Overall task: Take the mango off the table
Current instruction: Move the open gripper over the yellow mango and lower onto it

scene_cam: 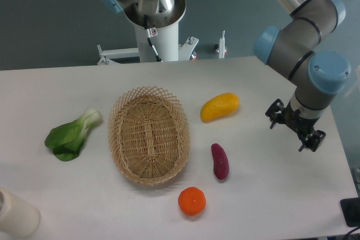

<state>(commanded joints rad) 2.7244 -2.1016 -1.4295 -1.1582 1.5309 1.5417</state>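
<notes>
We see the mango [220,107] lying on its side on the white counter [270,195], right of centre and a little toward the far edge, its long axis tilted so the right end sits higher in the view. Nothing touches it. Just to its left is a woven basket [148,135], oval and empty as far as we can see, close to the mango but apart from it. Below the mango, nearer the front, lies a dark purple sweet potato [219,161], and further forward again a round orange [192,201]; both are apart from the mango and from each other.

Well to the right of the mango, the gripper [295,131] hangs over the counter's right side at the end of the grey and blue arm [306,49]. Its two jaws point down and stand spread apart with nothing between them.

On the far left of the counter lies a leafy green vegetable [72,135], and at the front left corner we see part of a pale cylinder [17,213], cut off by the edge of the view.
</notes>
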